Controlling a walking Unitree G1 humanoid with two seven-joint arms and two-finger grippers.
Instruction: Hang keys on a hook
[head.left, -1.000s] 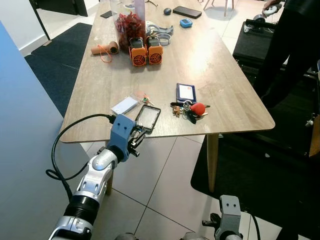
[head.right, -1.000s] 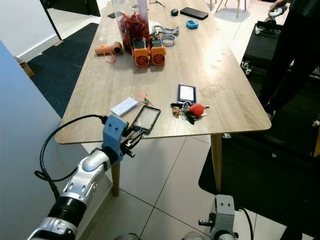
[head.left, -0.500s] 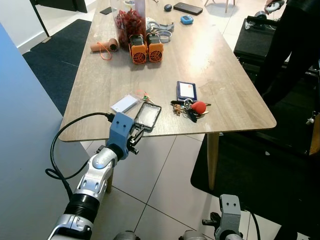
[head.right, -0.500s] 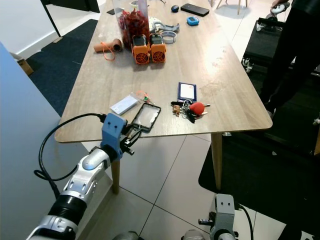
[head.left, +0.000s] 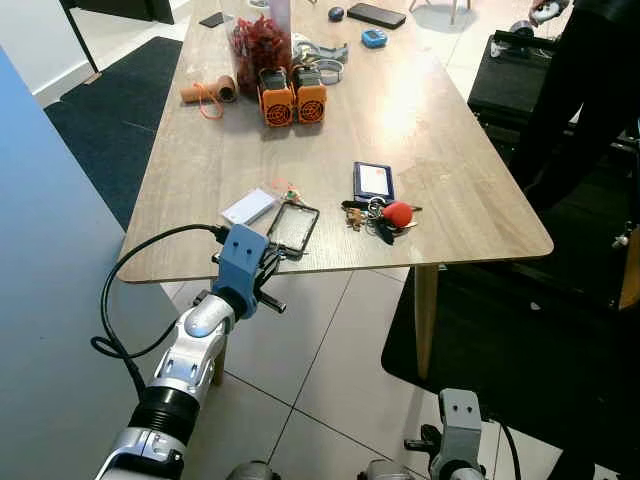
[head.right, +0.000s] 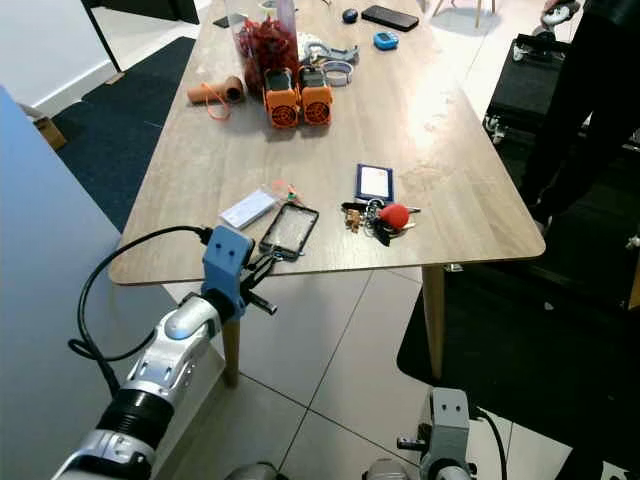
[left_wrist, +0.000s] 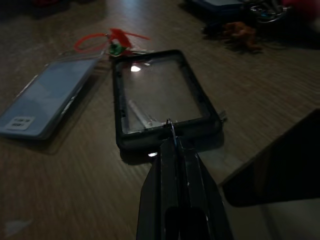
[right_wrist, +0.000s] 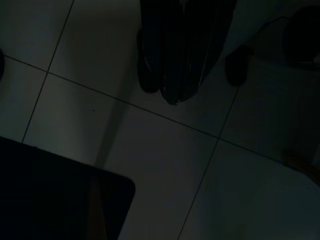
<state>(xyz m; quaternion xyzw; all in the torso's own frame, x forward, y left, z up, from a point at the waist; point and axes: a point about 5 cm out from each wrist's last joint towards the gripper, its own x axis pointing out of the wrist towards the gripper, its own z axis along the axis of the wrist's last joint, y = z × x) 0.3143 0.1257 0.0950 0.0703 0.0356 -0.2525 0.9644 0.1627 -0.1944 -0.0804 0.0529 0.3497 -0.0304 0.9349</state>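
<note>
My left end effector (left_wrist: 170, 131) is pinched closed at the counter's (head.left: 200, 170) near edge, tips touching the black phone case (head.left: 292, 228). Keys (head.left: 380, 218) lie apart. Right end effector (right_wrist: 175, 97) hangs closed.

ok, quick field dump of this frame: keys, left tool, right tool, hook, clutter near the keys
keys: bunch with red fob, lying on the wooden table near its front edge, untouched
left tool: shut, raised at the table's front edge, tip at the near end of the black phone case
right tool: shut, hanging idle over floor tiles
hook: not visible
clutter: blue card holder behind the keys; white card beside the case
</note>
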